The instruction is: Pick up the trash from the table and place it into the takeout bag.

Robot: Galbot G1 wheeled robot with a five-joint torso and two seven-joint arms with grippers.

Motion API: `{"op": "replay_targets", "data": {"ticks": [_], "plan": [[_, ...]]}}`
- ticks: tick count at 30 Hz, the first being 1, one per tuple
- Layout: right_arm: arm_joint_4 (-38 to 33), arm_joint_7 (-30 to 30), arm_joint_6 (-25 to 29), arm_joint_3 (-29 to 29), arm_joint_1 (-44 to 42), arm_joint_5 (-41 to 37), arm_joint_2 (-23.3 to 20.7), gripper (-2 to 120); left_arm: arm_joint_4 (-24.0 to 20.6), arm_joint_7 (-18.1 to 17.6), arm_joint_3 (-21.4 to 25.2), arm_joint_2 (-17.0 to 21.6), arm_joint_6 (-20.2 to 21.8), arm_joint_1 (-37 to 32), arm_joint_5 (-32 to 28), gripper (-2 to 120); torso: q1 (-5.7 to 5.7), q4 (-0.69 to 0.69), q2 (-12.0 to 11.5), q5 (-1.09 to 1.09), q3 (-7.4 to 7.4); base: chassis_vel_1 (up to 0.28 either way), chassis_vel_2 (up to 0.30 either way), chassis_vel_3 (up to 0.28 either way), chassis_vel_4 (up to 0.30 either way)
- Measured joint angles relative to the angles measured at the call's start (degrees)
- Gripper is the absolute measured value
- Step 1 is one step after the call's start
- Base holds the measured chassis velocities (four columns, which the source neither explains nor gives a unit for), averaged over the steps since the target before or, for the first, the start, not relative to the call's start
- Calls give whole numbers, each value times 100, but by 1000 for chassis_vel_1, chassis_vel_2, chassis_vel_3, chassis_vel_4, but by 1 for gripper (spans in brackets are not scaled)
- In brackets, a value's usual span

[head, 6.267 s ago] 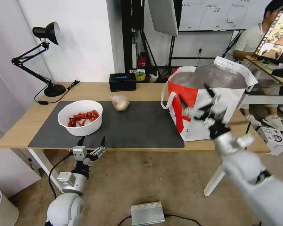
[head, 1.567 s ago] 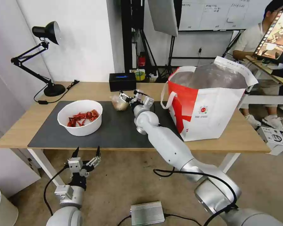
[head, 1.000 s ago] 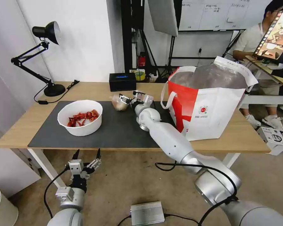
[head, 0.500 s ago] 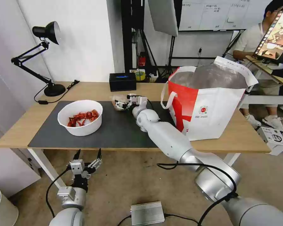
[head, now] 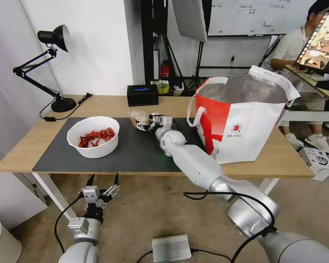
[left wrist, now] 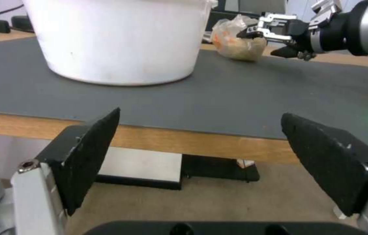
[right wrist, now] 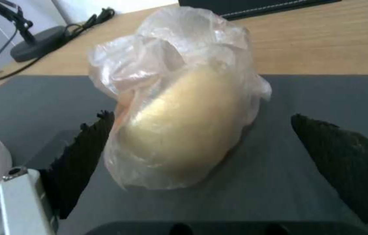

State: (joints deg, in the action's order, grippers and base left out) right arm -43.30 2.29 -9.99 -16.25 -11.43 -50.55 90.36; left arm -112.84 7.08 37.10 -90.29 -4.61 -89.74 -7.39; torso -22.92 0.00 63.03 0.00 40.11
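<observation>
- Right gripper [head: 145,122] sits low over the dark grey mat [head: 135,153] near the mat's far edge, my arm stretched across the table [head: 106,104] from the near side.
- Its fingers [right wrist: 345,156] are spread wide, one on each side of the clear-bag bundle [right wrist: 184,104]; in the right wrist view one finger lies close against the plastic and the other stands apart from it, so I read no grip on it.
- Bundle [head: 138,116] rests on the mat close to the far edge, roughly mid-table, with beige contents under crumpled clear film.
- White bowl [head: 94,136] with red shells stands on the mat toward its left end, well apart from the bundle.
- Takeout bag [head: 241,120] stands upright at the table's right end, partly on the mat's right edge, mouth open and foil lining showing.
- Black tissue box [head: 142,95] sits at the table's far edge, beyond the bundle.
- Desk lamp [head: 51,69] stands at the far left corner.
- Left gripper [head: 101,186] hangs below the table's near edge, in front of the bowl, fingers [left wrist: 88,156] wide apart and holding nothing.
</observation>
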Motion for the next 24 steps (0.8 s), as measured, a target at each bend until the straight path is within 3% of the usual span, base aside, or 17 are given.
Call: {"op": "replay_targets", "data": {"ticks": [5, 8, 24], "plan": [[47, -61, -55, 43, 18, 110, 1, 99, 6, 3, -34, -49, -3, 8, 47, 100, 0, 0, 0, 0, 0, 0, 0, 0, 0], [58, -72, -68, 53, 17, 124, 2, 91, 6, 6, -39, -60, -5, 5, 62, 100, 0, 0, 0, 0, 0, 0, 0, 0, 0], [151, -98, -96, 137, -57, 126, 3, 33, -40, 12, -37, -93, -18, -34, 92, 100, 0, 0, 0, 0, -1, 0, 0, 0, 0]]}}
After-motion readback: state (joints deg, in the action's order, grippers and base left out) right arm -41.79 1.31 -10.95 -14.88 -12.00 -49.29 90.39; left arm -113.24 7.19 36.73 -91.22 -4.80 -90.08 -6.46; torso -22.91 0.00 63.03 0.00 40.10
